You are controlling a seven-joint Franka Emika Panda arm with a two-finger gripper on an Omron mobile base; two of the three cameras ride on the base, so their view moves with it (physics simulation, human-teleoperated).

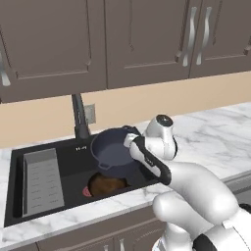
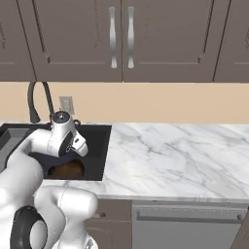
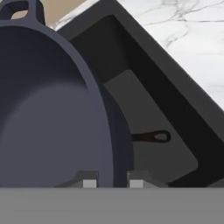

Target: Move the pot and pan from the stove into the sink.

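While the tool pinches the pot by its near rim above the sink, a slip could drop it onto the pan lying at 6 o'clock below.

Two base cameras look down from behind; both share the black sunken sink, centre-left and far left. The hand camera sits very close.

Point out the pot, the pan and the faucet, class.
pot (image 1: pixel 109 147), left base view, on its inner bottom.
pan (image 1: pixel 105 185), left base view, on its brown inside.
faucet (image 1: pixel 79 116), left base view, on its dark upright stem.
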